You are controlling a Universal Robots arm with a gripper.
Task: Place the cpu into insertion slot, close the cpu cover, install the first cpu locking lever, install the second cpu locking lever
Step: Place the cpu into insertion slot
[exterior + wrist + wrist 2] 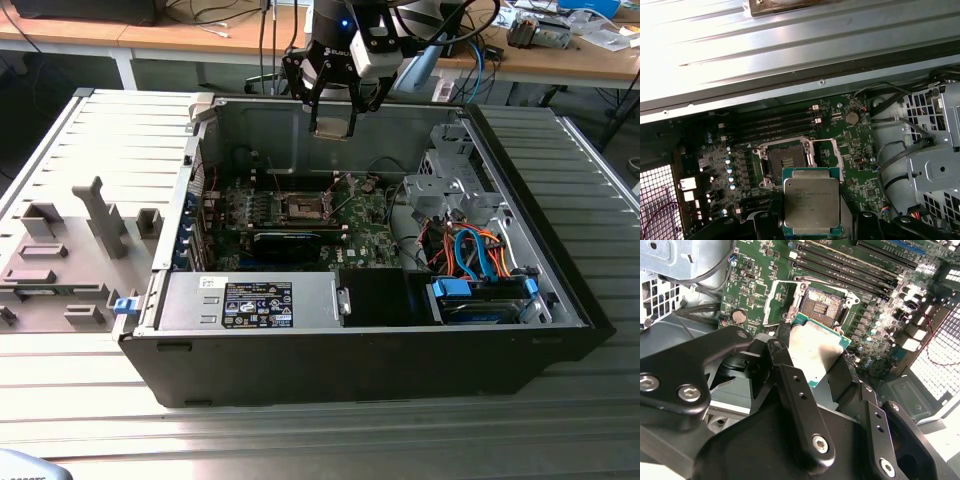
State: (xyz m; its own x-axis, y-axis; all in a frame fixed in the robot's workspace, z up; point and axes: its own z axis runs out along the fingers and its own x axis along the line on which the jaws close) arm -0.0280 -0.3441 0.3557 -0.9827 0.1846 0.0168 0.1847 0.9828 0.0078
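Pincer (pixel 334 125) grips cpu (pixel 811 201) by its edges — hanging clear above insertion slot (pixel 786 161).

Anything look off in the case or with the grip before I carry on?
Little stands out. The gripper holds the cpu by its edges, above the board. The slot sits open, its cover swung aside. In the first wrist view the cpu looks slightly turned relative to the slot.

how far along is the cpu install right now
Early: nothing is finished. The tool holds the cpu above the motherboard, not seated. The insertion slot is empty and the cpu cover is open beside it. Seating, closing and both lever steps remain.
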